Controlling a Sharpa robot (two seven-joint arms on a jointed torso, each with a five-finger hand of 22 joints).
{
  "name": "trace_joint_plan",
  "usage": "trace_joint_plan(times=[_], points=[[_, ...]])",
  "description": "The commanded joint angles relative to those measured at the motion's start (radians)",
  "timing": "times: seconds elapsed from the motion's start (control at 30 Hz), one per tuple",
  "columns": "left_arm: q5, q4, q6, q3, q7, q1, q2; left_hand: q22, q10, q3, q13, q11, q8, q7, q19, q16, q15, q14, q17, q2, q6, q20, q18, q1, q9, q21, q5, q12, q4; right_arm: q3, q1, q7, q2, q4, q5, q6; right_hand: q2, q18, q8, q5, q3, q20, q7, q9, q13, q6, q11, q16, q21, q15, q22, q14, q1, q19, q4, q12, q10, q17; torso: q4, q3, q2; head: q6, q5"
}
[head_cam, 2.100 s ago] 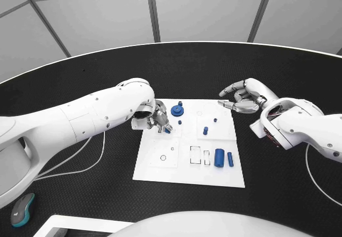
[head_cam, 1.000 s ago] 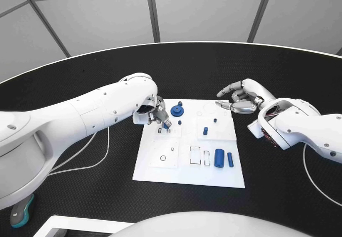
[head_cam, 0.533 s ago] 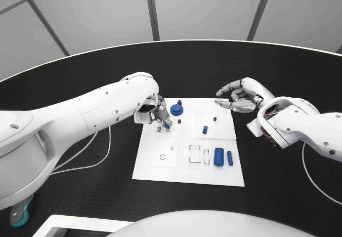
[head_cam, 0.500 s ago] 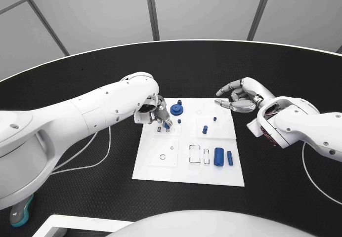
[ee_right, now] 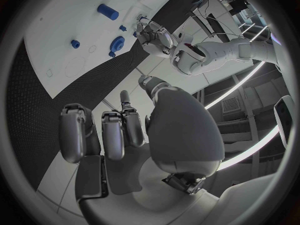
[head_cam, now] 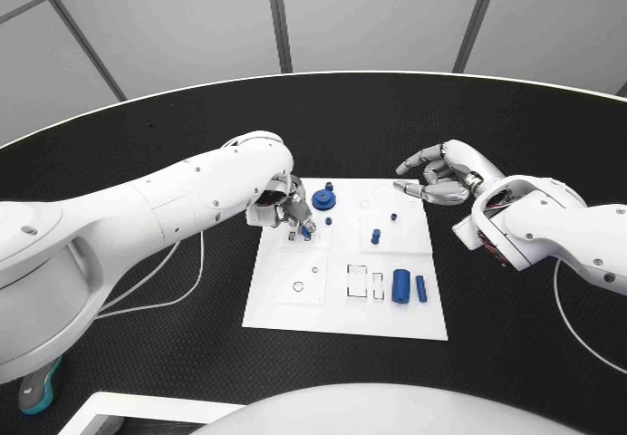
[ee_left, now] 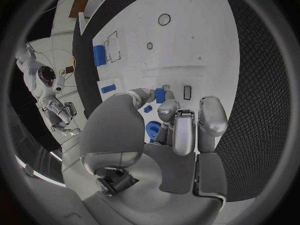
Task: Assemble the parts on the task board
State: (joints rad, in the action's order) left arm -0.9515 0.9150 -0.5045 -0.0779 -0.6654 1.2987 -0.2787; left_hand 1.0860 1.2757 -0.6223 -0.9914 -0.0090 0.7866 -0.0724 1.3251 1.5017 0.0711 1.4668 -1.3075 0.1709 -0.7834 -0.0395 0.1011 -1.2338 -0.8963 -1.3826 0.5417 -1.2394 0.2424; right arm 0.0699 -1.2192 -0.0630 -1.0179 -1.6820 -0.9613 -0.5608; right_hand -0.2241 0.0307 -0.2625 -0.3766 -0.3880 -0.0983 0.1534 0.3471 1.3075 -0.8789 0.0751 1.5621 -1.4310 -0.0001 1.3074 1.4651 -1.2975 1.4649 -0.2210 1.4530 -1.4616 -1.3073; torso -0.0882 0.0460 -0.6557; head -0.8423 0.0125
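The white task board (head_cam: 342, 308) lies in the middle of the black table. My left hand (head_cam: 287, 207) hovers over the board's far left part and pinches a small blue piece (head_cam: 306, 231) (ee_left: 160, 95) between thumb and finger, close above a small slot. A blue gear-like part (head_cam: 324, 200) (ee_left: 152, 130) stands just beyond it. Small blue pegs (head_cam: 375, 237) stand further right. Two blue cylinders (head_cam: 401, 286) lie on the board's near right part. My right hand (head_cam: 439, 178) floats past the far right corner with fingers loosely curled and holds nothing.
White cables (head_cam: 183, 281) trail on the table to the left of the board. A grey and teal object (head_cam: 35, 388) lies at the near left edge. Rectangular outlines (head_cam: 357, 281) and a small ring (head_cam: 298, 286) mark the board's near half.
My left hand has drawn slightly toward the board's far edge with the small blue piece still pinched. The right hand has barely moved.
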Motion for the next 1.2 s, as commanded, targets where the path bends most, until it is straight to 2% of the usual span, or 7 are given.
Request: trace_joint_plan(times=[0.03, 0.63, 1.0, 1.2], points=[[0.0, -0.001, 0.001, 0.0, -0.001, -0.001, 0.001, 0.001, 0.008, -0.108, -0.001, 0.001, 0.004, 0.005, -0.007, -0.003, -0.004, 0.067, -0.131, -0.001, 0.004, -0.003, -0.004, 0.002, -0.001, 0.004, 0.005, -0.005, -0.115, 0.0, 0.0, 0.0, 0.0, 0.0, 0.0, 0.0, 0.003, 0.006, -0.005, -0.006, -0.002, 0.008, 0.002, -0.001, 0.151, -0.005, -0.006, -0.006, 0.004, -0.008, 0.149, 0.099, 0.008, 0.054, -0.005, 0.0, -0.004, -0.238, -0.0006, -0.0008, 0.0, -0.001, 0.0], [-0.002, -0.004, -0.007, 0.0, -0.008, -0.006, 0.001, 0.002, 0.011, -0.101, -0.006, 0.0, 0.006, 0.006, -0.007, -0.003, -0.004, 0.067, -0.132, -0.001, 0.001, -0.004, -0.004, 0.008, -0.004, 0.004, 0.003, -0.01, -0.115, 0.0, 0.0, 0.0, -0.001, -0.002, 0.0, 0.0, 0.003, 0.006, -0.005, -0.006, -0.002, 0.008, 0.002, -0.001, 0.151, -0.005, -0.006, -0.006, 0.004, -0.008, 0.149, 0.099, 0.008, 0.054, -0.005, 0.0, -0.004, -0.238, -0.0003, -0.0012, 0.001, -0.004, 0.0], [-0.002, -0.005, -0.004, 0.0, -0.005, -0.008, 0.001, 0.003, 0.012, -0.1, -0.007, 0.0, 0.006, 0.007, -0.007, -0.003, -0.003, 0.067, -0.131, -0.002, 0.0, -0.004, -0.005, 0.009, -0.004, 0.003, 0.003, -0.011, -0.115, 0.0, 0.0, 0.0, -0.001, -0.002, 0.0, 0.0, 0.003, 0.006, -0.005, -0.006, -0.002, 0.008, 0.002, -0.001, 0.151, -0.005, -0.006, -0.006, 0.004, -0.008, 0.149, 0.099, 0.008, 0.054, -0.005, 0.0, -0.004, -0.238, 0.0004, 0.0004, 0.001, -0.006, 0.0], [-0.002, -0.006, -0.001, 0.0, -0.003, -0.009, 0.002, 0.002, 0.013, -0.082, -0.011, -0.002, 0.004, 0.009, -0.008, -0.003, -0.002, 0.066, -0.131, -0.002, 0.0, -0.003, -0.004, 0.025, -0.007, 0.004, 0.002, -0.016, -0.107, 0.0, 0.0, 0.0, -0.001, -0.003, 0.0, 0.0, 0.003, 0.006, -0.005, -0.006, -0.002, 0.008, 0.002, -0.001, 0.151, -0.005, -0.006, -0.006, 0.004, -0.008, 0.149, 0.099, 0.008, 0.054, -0.005, 0.0, -0.004, -0.238, -0.0007, 0.0001, 0.0, -0.007, 0.002]])
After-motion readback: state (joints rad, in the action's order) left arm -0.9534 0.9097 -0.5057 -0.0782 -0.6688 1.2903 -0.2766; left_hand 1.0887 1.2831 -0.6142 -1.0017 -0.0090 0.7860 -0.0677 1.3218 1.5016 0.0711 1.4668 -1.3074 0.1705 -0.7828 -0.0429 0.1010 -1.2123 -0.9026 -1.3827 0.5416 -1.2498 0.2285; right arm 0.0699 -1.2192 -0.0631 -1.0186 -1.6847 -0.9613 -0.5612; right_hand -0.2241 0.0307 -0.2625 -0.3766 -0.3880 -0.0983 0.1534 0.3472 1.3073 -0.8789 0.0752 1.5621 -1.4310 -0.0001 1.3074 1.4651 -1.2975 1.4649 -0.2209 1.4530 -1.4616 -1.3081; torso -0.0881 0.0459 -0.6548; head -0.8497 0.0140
